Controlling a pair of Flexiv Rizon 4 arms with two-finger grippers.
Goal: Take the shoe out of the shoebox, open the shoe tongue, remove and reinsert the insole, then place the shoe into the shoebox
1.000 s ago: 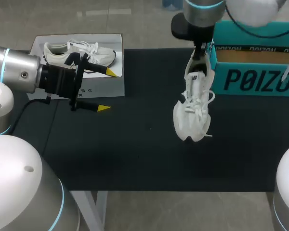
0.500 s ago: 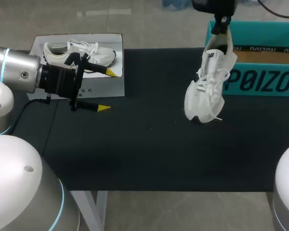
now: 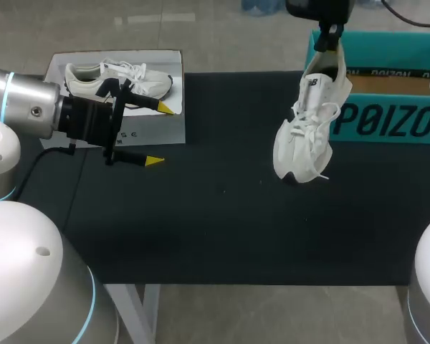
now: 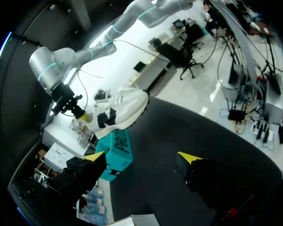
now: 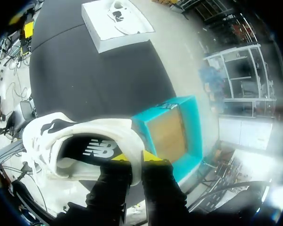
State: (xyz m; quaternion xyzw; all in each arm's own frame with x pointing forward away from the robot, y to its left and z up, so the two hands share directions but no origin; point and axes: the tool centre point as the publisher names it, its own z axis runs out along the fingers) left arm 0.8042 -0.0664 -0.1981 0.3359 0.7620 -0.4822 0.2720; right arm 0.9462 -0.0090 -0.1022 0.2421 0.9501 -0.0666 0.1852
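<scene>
Sneaker (image 3: 118, 77) on white box (image 3: 165, 125); black mat (image 3: 222, 229)

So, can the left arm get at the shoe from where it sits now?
Probably yes: the left claw is open, and only bare mat lies between it and the shoe, which hangs toe-down from the right claw.

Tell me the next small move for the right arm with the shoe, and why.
Probably carry the shoe sideways over the open box before lowering. The right gripper is shut on its heel, the shoe hangs toe-down above the mat beside a box corner, the box looks empty, and the left gripper is open and far off.
</scene>
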